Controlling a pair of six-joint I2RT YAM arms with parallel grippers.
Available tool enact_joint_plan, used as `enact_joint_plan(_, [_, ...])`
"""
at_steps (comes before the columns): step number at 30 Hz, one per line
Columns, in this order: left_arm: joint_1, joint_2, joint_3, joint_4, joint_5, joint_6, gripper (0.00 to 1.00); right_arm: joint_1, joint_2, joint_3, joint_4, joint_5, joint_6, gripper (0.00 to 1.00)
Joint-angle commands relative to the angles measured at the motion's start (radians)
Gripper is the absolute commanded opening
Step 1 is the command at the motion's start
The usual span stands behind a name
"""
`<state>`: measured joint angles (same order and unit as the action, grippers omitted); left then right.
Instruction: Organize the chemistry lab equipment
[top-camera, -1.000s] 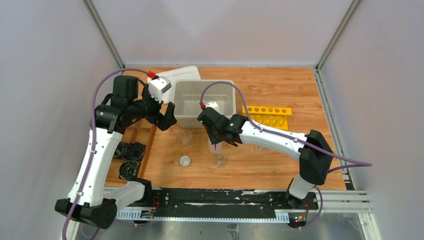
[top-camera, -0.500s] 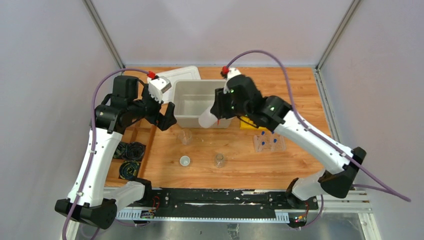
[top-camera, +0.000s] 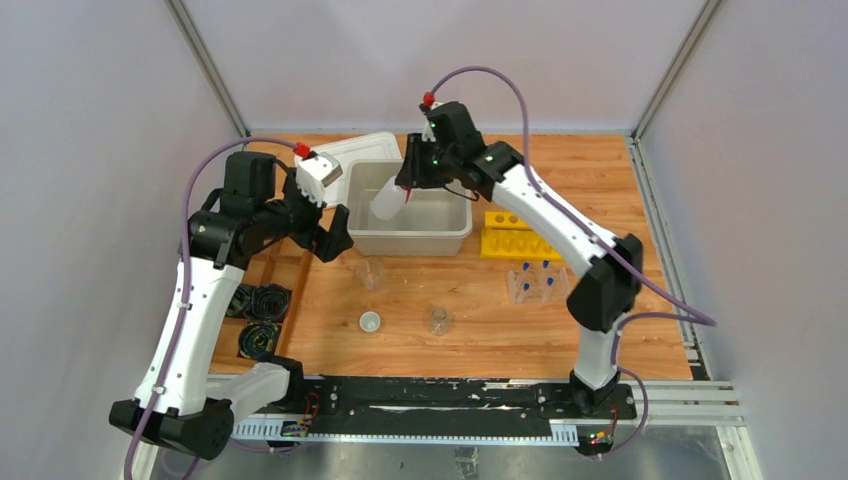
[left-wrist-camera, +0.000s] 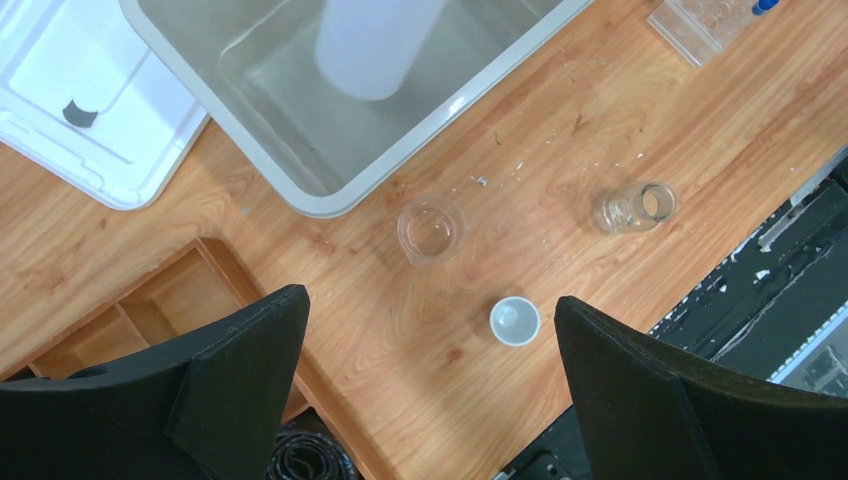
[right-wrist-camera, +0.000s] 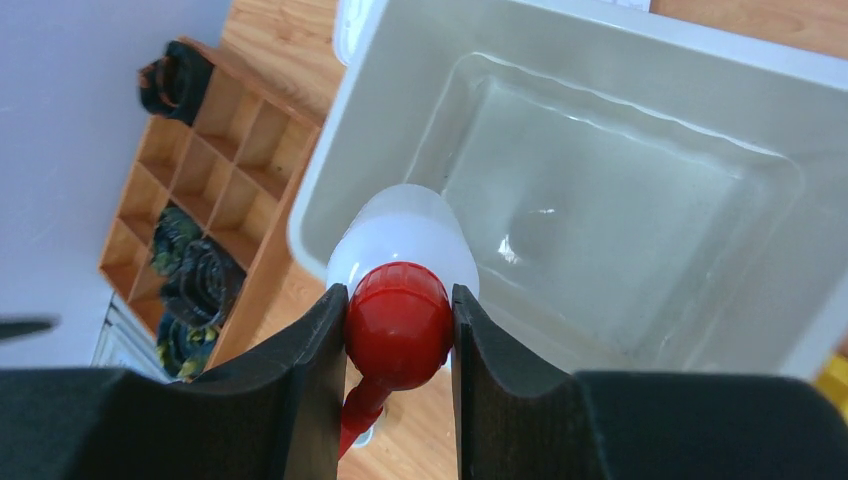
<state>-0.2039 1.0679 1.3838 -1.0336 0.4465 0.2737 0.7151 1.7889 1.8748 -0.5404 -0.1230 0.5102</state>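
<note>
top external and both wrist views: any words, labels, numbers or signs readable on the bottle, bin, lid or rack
No readable text in any view.
squeeze bottle: plain white body and red cap, no label showing.
bin: no print visible.
lid: one small dark mark, a shape, not letters.
yellow rack: too small to tell whether it carries any marking.

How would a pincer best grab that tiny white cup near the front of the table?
Probably from straight above. The white cup stands upright, mouth up, with bare table all round it, so the left pincer, open above it, could close across its round wall just under the rim.
</note>
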Motion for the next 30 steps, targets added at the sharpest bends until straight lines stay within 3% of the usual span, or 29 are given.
enact_joint_plan(1, [0.008,-0.030,0.007,0.017,0.021,0.004,1.00,-0.042,0.181,0.134,0.021,-0.084,0.021,0.00])
enact_joint_plan(7, [0.008,-0.038,0.000,0.017,0.027,0.009,1.00,-0.063,0.323,0.189,0.086,-0.105,0.025,0.00])
enact_joint_plan(13, [0.008,-0.045,-0.005,0.017,0.027,0.016,1.00,-0.070,0.345,0.090,0.192,-0.072,-0.011,0.00])
enact_joint_plan(14, [0.008,-0.046,-0.007,0.017,0.029,0.017,1.00,-0.071,0.344,0.076,0.195,-0.058,-0.025,0.03])
enact_joint_plan(18, [0.008,-0.049,-0.014,0.018,0.029,0.024,1.00,-0.074,0.329,0.057,0.150,0.020,-0.092,0.38])
enact_joint_plan(20, [0.008,-0.048,-0.015,0.018,0.028,0.027,1.00,-0.073,0.313,0.056,0.119,0.081,-0.124,0.50])
enact_joint_plan(26, [0.008,-0.048,-0.017,0.018,0.027,0.029,1.00,-0.069,0.236,0.052,0.076,0.247,-0.201,0.70])
enact_joint_plan(30, [0.008,-0.046,-0.014,0.018,0.029,0.028,1.00,-0.051,0.201,0.075,0.041,0.341,-0.249,0.77])
